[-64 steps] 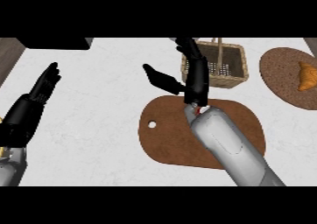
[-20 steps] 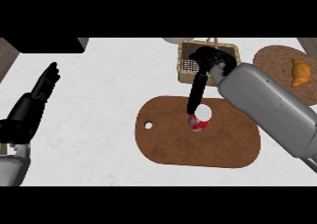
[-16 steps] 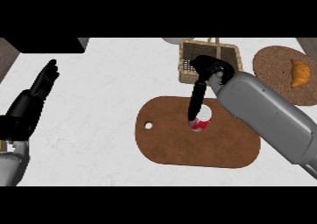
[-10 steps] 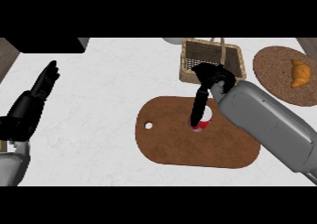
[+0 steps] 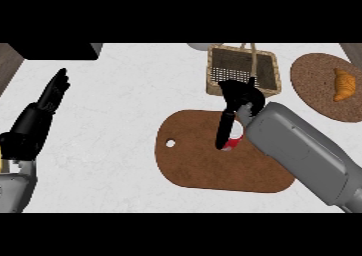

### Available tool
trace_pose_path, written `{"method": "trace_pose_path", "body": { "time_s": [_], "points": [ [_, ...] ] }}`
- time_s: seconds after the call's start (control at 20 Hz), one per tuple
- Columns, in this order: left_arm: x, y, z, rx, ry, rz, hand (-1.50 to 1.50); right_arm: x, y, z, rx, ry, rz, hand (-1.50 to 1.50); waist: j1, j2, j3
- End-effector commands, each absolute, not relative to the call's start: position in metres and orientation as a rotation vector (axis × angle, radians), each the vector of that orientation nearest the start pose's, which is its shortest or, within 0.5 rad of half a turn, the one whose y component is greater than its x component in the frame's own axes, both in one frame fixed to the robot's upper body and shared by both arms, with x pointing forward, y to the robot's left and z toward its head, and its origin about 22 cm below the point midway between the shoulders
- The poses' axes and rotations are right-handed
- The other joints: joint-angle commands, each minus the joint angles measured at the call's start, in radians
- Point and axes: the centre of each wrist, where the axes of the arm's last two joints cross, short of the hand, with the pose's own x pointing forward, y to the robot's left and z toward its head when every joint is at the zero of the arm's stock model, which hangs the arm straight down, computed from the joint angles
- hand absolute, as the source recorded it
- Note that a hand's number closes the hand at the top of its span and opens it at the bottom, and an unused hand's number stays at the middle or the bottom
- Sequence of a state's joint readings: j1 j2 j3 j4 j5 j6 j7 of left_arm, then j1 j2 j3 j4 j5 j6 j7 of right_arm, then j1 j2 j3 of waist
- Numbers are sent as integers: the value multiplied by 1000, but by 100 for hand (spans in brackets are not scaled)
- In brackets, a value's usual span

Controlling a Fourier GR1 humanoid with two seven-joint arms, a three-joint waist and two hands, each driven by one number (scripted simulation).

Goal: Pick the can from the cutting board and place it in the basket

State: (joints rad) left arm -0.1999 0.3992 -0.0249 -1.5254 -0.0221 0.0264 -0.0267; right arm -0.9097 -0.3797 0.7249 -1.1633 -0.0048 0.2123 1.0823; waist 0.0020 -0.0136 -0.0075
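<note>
The can [image 5: 235, 139] stands on the cutting board [image 5: 191, 165], just toward 1 o'clock of its middle, so nothing is delivered yet. The right hand [image 5: 241, 97] reaches down with fingers [image 5: 226, 127] stretched straight along the can's 9 o'clock side, touching it but not visibly curled round it. By my judgement, closing, lifting and carrying to the basket [image 5: 211, 80] at 12 o'clock remain. The left hand [image 5: 36, 120] rests open at 9 o'clock.

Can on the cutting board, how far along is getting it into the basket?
Done: nothing yet; the can sits on the cutting board. In hand: the right hand is down beside it, but a grasp is not visible. Left: grip, lift, carry to the basket, release. The left hand rests open at left.
</note>
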Motion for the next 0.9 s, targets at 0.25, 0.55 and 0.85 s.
{"method": "trace_pose_path", "body": {
  "time_s": [0.25, 0.55, 0.85],
  "points": [
    [290, 316, 86, 315, -1719, -361, 0, 352, -102, 100, -661, -576, 1061, -150, 0, 11, 7],
    [268, 295, 63, 286, -1713, -363, 0, 344, -122, 70, -636, -524, 1040, -150, 2, 11, 7],
    [285, 293, 75, 301, -1739, -379, 0, 335, -93, 78, -637, -514, 1048, -150, -3, 11, 7]
  ]
}}
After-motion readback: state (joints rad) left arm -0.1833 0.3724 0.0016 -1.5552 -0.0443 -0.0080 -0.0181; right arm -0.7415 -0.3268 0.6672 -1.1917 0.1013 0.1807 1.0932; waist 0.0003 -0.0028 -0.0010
